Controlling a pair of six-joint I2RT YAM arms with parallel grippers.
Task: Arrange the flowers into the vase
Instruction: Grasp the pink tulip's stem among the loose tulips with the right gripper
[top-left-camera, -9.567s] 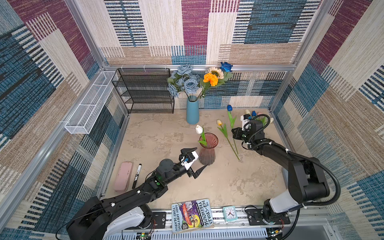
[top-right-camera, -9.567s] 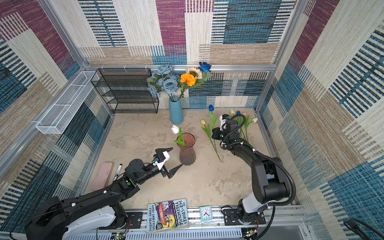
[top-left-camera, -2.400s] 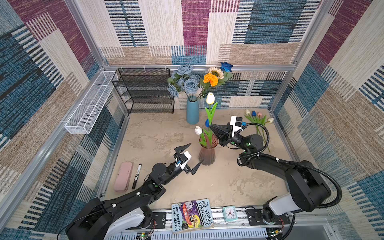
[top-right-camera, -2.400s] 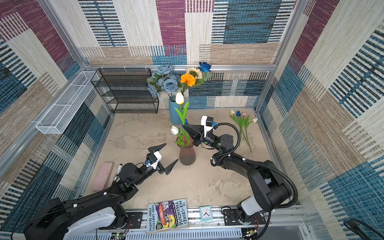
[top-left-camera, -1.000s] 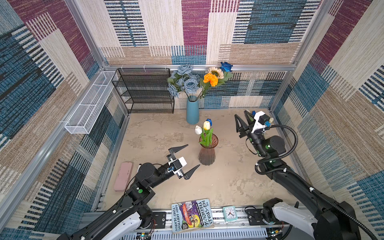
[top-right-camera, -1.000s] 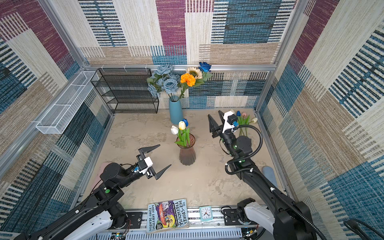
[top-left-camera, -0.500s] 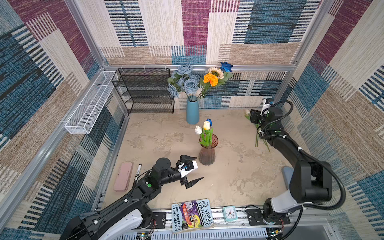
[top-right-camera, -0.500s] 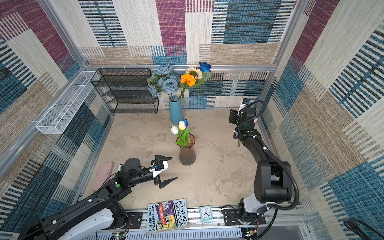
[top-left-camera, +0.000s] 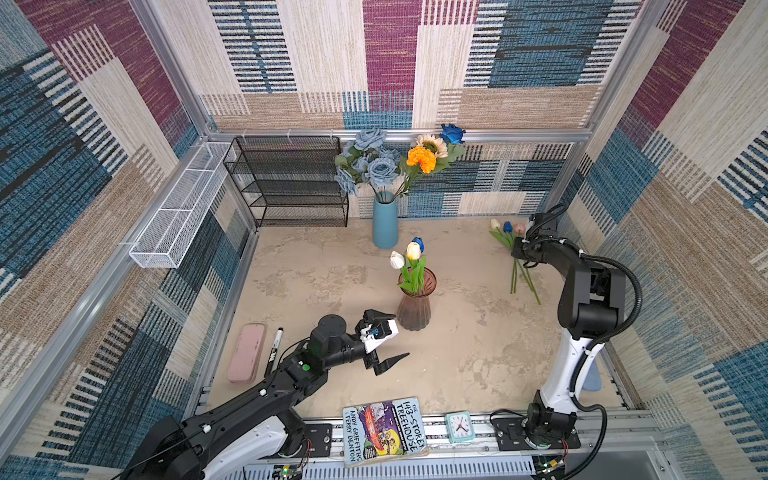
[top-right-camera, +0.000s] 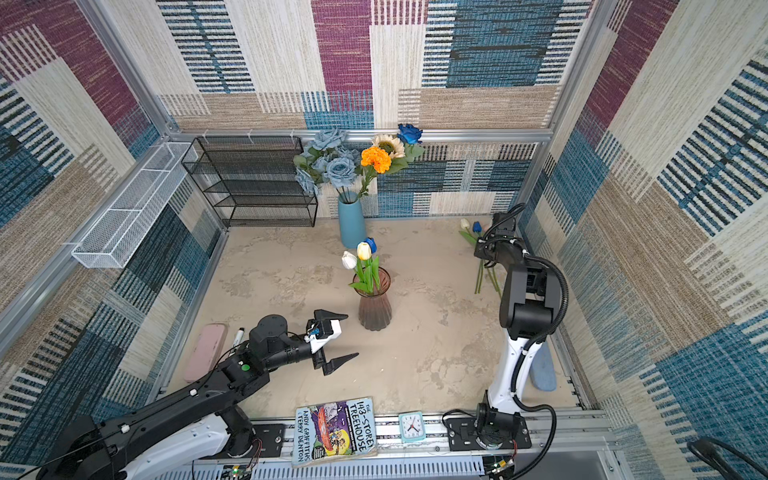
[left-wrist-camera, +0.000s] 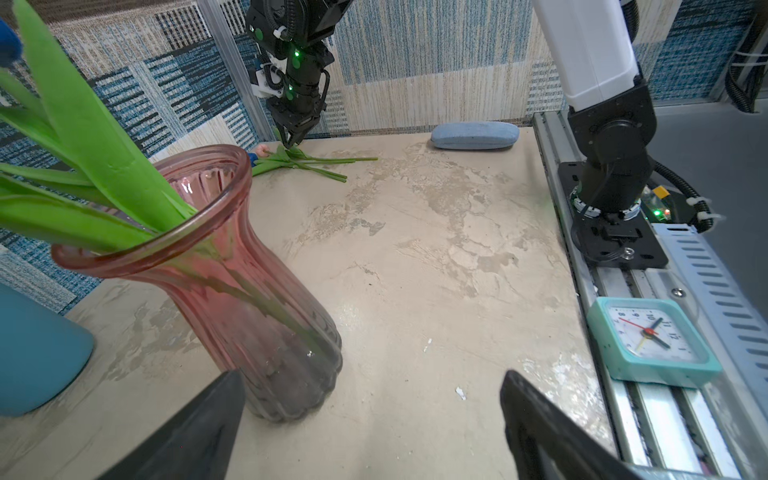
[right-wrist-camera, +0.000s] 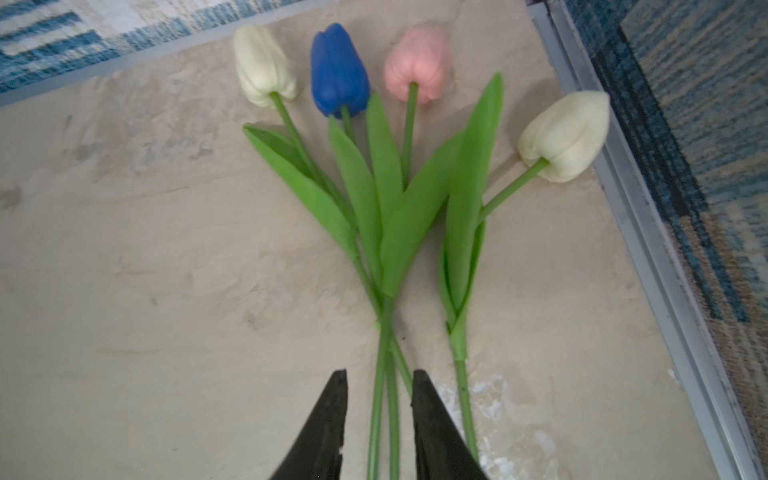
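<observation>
A pink glass vase (top-left-camera: 413, 309) (top-right-camera: 374, 309) (left-wrist-camera: 249, 291) stands mid-table holding white, yellow and blue tulips (top-left-camera: 412, 251). Several loose tulips (top-left-camera: 509, 232) (right-wrist-camera: 338, 70), white, blue and pink, lie at the back right. My right gripper (right-wrist-camera: 379, 374) (left-wrist-camera: 293, 139) is down over them. Its jaws stand narrowly apart on either side of two or three green stems (right-wrist-camera: 384, 399), with a small gap left. My left gripper (top-left-camera: 397, 336) (left-wrist-camera: 370, 376) is wide open and empty, just in front of and left of the vase. A tall blue vase (top-left-camera: 385, 224) of roses, a marigold and a sunflower stands at the back.
A black mesh shelf (top-left-camera: 291, 178) and a white wire basket (top-left-camera: 178, 208) sit at the back left. A pink case (top-left-camera: 247, 353) and a marker (top-left-camera: 274, 349) lie front left. A book (top-left-camera: 384, 430) and a clock (top-left-camera: 459, 426) are on the front rail, and a blue case (top-right-camera: 542, 365) lies front right.
My right arm has swung to the back right corner and come down on the loose tulips, with its jaws now part open around their stems. My left gripper has shifted a little lower and is still open.
</observation>
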